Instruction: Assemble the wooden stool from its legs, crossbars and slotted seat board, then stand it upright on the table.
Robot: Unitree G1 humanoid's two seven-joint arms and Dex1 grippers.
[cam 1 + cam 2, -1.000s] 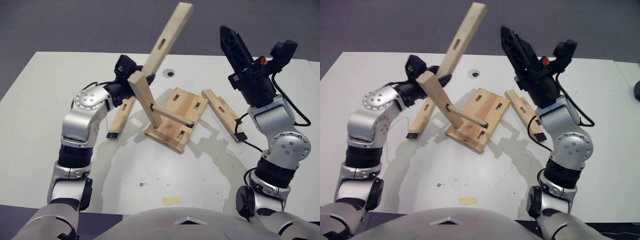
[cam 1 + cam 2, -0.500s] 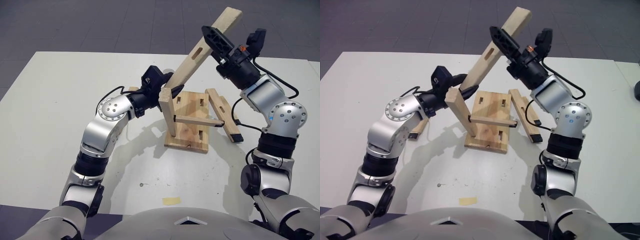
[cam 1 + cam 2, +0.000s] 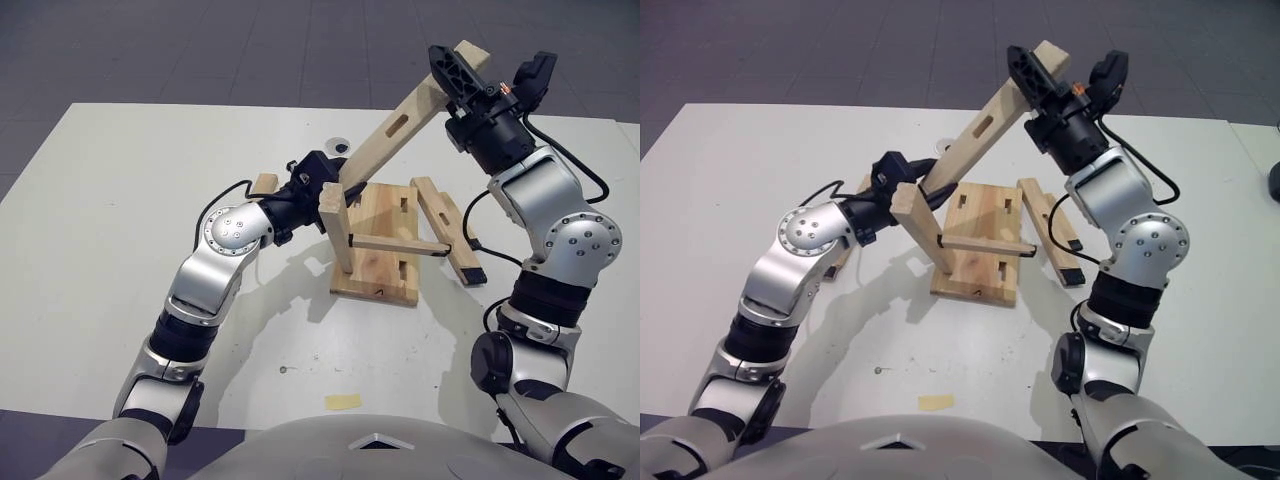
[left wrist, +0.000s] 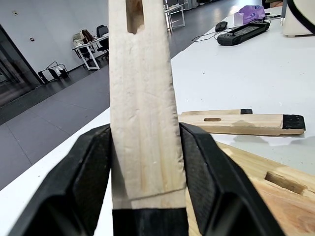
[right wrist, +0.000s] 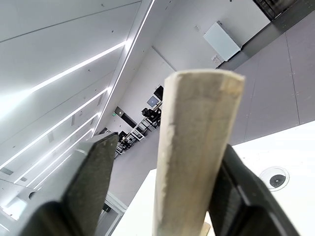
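Slotted leg [image 3: 395,125] flanked at both ends
The left gripper [image 3: 316,186] pinches its lower end; the right gripper [image 3: 460,76] has fingers spread around its top (a gap shows on one side).

no text, label or number legible anywhere; print on the far black devices [image 4: 244,33], if any, too small to read.

Leg frame, change record. The long leg [image 3: 400,125] now leans lower and further toward the robot's right, carried there by the left gripper [image 3: 318,180] clamped near its lower end. The right gripper [image 3: 462,62], raised well apart a second ago, now straddles the leg's top end, fingers spread. The seat board [image 3: 385,270] is turned squarer-on and shifted rightward.
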